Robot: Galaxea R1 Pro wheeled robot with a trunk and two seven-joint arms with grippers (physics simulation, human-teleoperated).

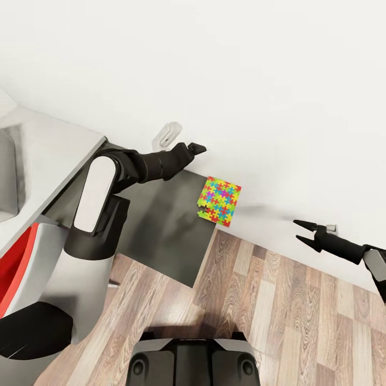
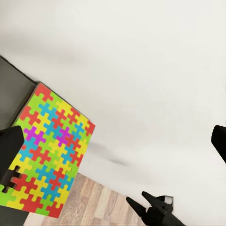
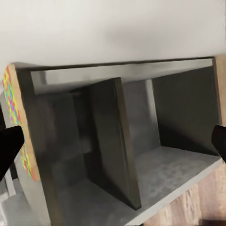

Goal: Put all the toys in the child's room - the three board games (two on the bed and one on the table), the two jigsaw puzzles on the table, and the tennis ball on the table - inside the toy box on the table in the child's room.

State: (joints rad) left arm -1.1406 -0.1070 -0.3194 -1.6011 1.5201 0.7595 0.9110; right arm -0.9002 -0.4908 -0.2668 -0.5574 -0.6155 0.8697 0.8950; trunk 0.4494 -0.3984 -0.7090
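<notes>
Reaching toward the flat jigsaw puzzle box patterned in yellow, red, blue and green pieces (image 1: 220, 201), you are risking a push rather than a grasp: it is sitting at the far right corner of the low dark grey surface (image 1: 161, 225), right of centre in the head view, with one edge seeming to hang just past the end, so a nudge from the left pincer (image 1: 196, 148) could be sending it down to the wood-plank floor (image 1: 279, 300). That pincer is hovering above and to the left of the box, apart from it, fingers spread wide and holding nothing; in the left wrist view its dark fingertips (image 2: 10, 146) are showing at both frame edges with the box (image 2: 49, 153) in the lower left. The right pincer (image 1: 301, 231), at mid right of the head view, is also standing open and empty over the floor, well clear of the box.

Whether the box is lying flat or tilted against the white wall (image 1: 241, 80) is staying hard to judge. The pale grey-white surface (image 1: 48, 155) at the left edge is being cut off by the frame. The right wrist view is looking into dark grey open compartments (image 3: 141, 146) with the puzzle's coloured edge (image 3: 12, 99) at far left.
</notes>
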